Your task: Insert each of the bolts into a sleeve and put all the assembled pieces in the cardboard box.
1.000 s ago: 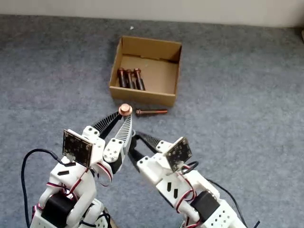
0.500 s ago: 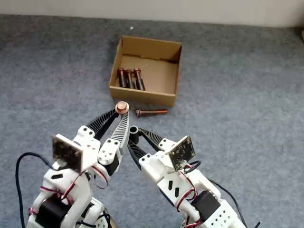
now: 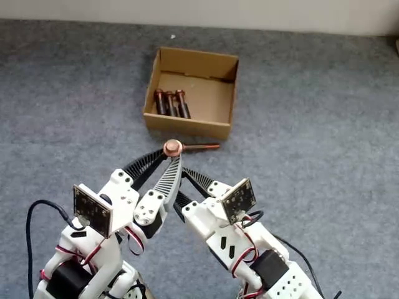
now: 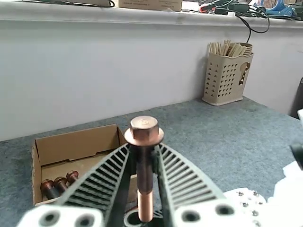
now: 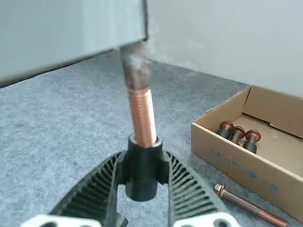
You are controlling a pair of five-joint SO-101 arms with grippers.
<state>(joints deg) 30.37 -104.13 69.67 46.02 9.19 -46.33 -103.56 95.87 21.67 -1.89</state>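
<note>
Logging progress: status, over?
Left end effector shut on bolt, right end effector shut on sleeve. Bolt tip in sleeve. Loose bolt beside cardboard box; nothing blocking.

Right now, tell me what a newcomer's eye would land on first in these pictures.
A copper bolt stands upright in the left fingers, its threaded end at the mouth of the black sleeve in the right fingers, just before the cardboard box. That box holds three assembled pieces side by side, and one loose bolt lies on the grey carpet by its front wall.
</note>
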